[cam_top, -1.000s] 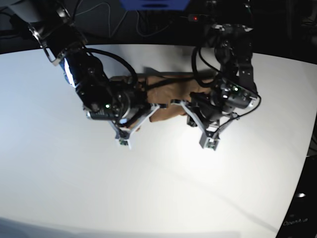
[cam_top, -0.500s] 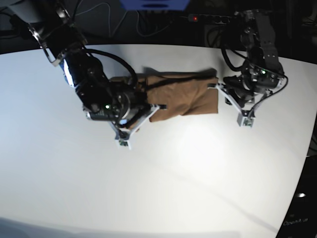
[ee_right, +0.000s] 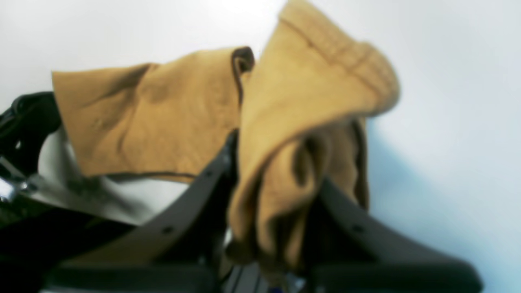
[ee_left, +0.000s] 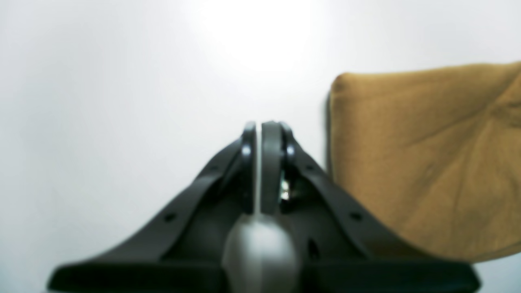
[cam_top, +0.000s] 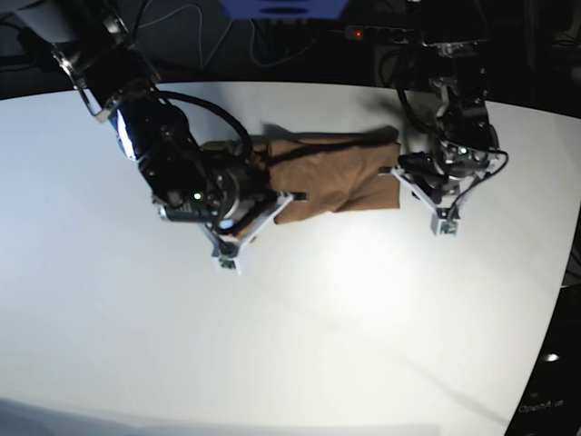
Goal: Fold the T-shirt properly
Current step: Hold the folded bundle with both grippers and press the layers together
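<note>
Left gripper (ee_left: 259, 134) hangs low with both fingers pressed together, nothing between them. Right gripper (ee_right: 281, 211) is clamped on a bunched fold of the T-shirt (ee_right: 163, 118), its arm (cam_top: 150, 127) reaching in.

Wide, smooth white table (cam_top: 300, 345) with a curved far edge, brightly lit near the middle. Behind it, darkness: tangled black cables (cam_top: 272, 45), a blue flat-edged object (cam_top: 281, 7) at the top, a small red indicator light (cam_top: 359, 34) beside it.
</note>
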### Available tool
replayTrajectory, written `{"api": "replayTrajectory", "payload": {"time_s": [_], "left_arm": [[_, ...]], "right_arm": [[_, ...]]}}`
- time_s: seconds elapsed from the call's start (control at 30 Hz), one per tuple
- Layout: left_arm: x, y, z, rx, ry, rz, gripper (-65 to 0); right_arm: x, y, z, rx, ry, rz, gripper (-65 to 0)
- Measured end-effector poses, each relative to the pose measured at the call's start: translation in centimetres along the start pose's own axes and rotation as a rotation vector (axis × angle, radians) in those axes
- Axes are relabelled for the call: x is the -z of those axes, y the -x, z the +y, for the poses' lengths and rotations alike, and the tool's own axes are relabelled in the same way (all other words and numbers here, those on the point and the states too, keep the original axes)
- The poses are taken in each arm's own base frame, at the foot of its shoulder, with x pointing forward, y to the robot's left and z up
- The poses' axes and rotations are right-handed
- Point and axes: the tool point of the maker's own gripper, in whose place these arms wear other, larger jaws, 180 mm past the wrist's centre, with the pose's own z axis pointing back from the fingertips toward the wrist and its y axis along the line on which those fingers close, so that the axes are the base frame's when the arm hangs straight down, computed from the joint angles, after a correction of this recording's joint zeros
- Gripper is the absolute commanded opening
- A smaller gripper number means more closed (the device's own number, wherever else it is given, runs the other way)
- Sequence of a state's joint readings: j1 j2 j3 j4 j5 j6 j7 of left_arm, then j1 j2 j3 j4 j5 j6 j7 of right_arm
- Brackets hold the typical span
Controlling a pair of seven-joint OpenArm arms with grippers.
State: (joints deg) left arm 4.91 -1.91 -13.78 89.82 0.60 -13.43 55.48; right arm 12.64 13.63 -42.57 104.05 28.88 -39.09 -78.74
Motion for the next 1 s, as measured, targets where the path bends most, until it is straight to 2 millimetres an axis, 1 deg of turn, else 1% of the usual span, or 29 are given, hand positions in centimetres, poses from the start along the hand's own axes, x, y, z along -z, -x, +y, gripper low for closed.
{"api": "replayTrajectory", "payload": {"time_s": [0.07, 0.1, 0.17, 0.23, 0.37, 0.47, 0.57, 0.63, 0.7, 0.8, 0.9, 1.0], "left_arm": [[0.5, -0.5, -0.6, -0.001, 0.009, -0.001, -62.4], [0.7, -0.7, -1.1, 0.013, 0.015, -0.007, -62.4], [1.1, -1.1, -2.1, 0.022, 0.038, -0.019, -62.4], [1.2, -1.2, -2.6, 0.03, 0.046, -0.024, -62.4], [1.3, -1.6, -3.2, 0.035, 0.057, -0.018, -62.4], [1.3, -1.7, -3.3, 0.035, 0.06, -0.019, -62.4], [1.3, -1.7, -3.4, 0.036, 0.062, -0.023, -62.4], [1.3, -1.6, -3.4, 0.036, 0.062, -0.021, -62.4], [1.3, -1.7, -3.4, 0.036, 0.063, -0.022, -62.4], [1.3, -1.7, -3.4, 0.031, 0.068, -0.023, -62.4], [1.1, -1.6, -3.5, 0.035, 0.07, -0.016, -62.4], [0.6, -1.1, -3.6, 0.035, 0.075, -0.018, -62.4]], "right_arm": [[-0.3, -0.4, 0.9, -0.043, -0.009, -0.01, -64.3], [-0.7, -0.8, 1.5, -0.056, -0.023, -0.026, -64.3], [-1.6, -1.8, 3.0, -0.064, -0.062, -0.068, -64.3], [-2.1, -2.1, 4.6, -0.067, -0.1, -0.086, -64.4], [-1.7, -0.3, 6.9, -0.144, -0.129, -0.044, -64.4], [-2.0, 0.6, 9.7, -0.173, -0.188, -0.032, -64.4], [-2.3, 1.7, 11.8, -0.205, -0.228, -0.015, -64.4], [-2.8, 2.1, 13.7, -0.224, -0.268, -0.013, -64.4], [-3.3, 2.1, 15.1, -0.243, -0.296, -0.019, -64.4], [-3.4, 1.7, 15.9, -0.261, -0.298, -0.03, -64.4], [-2.7, 2.2, 16.5, -0.285, -0.285, -0.01, -64.4], [-1.9, 2.6, 16.3, -0.307, -0.258, 0.014, -64.4]]}}
